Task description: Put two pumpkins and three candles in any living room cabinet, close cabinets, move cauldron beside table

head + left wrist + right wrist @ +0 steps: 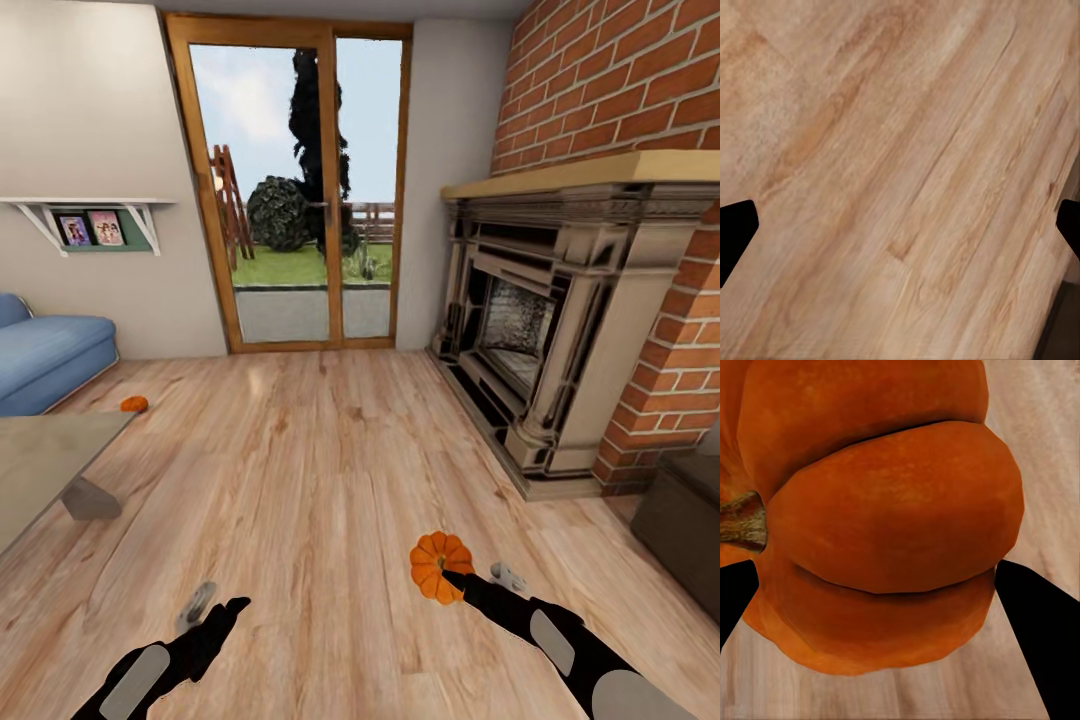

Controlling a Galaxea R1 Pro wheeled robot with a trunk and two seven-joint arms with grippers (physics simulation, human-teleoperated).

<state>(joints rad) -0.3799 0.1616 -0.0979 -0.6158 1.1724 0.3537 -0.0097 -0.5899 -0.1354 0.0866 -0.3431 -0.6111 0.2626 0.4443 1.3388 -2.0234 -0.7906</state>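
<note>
My right gripper (455, 580) is shut on a bright-orange ribbed pumpkin (438, 565), held low over the wooden floor. In the right wrist view the pumpkin (892, 510) bulges between the two black fingers (1039, 622), its stem off to one side. A second pumpkin (134, 404) lies on the floor by the blue sofa. My left gripper (218, 603) hangs open over bare floorboards, its fingers (736, 229) wide apart with nothing between them. The grey table (45, 455) stands at the left. A corner of the dark-brown cabinet (680, 520) shows at the right. The candles and cauldron are out of view.
A stone fireplace (540, 330) in a brick wall fills the right side. A glass door (300, 190) is straight ahead, a blue sofa (45, 355) at the far left and a white wall shelf (95, 215) above it. Wooden floor stretches through the middle.
</note>
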